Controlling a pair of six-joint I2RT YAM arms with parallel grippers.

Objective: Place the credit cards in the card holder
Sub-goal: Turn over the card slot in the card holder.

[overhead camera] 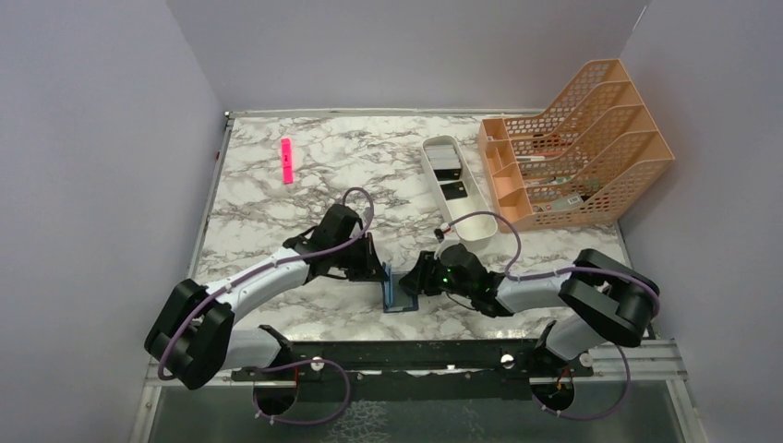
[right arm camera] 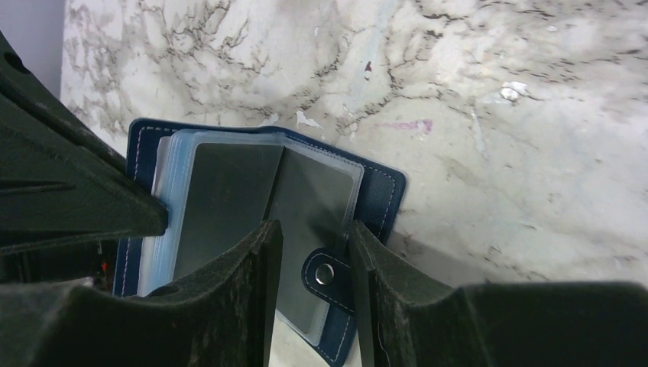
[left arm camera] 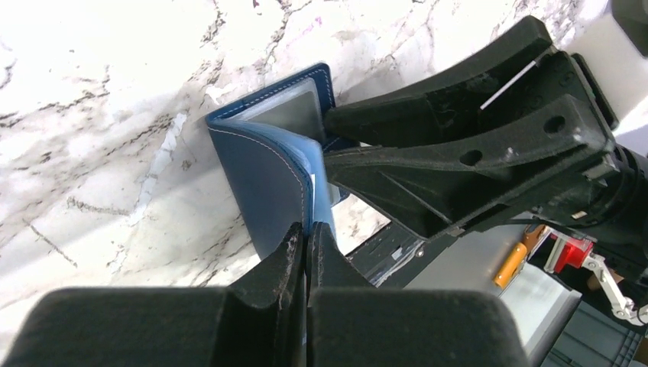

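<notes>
Card holder (overhead camera: 399, 297) sits open on the marble tabletop (overhead camera: 277, 212), low in the middle of the top view, between the two arms. The left tool (left arm camera: 307, 233) has its fingers together, clamped on the edge of the navy cover. The right tool (right arm camera: 313, 245) has its fingers apart, one on either side of the snap tab (right arm camera: 325, 272), and seems to grip nothing. Clear sleeves (right arm camera: 229, 199) fan out inside the card holder, and they look empty.

The credit cards (overhead camera: 453, 190) lie in the white tray (overhead camera: 480, 223), up and right of centre, well apart from the card holder.

The step in hand looks like spreading the sleeves to free a pocket. To do it well, the left tool should hold the cover steady and upright while the right tool eases one sleeve away from the rest without catching the tab. A free pocket mouth should face the right arm before it goes for a card.

No brand or writing can be read. The orange rack (overhead camera: 591, 138) at upper right holds labelled items, but their print is too small to read, as is the dark mark on the pink marker (overhead camera: 287, 160).
</notes>
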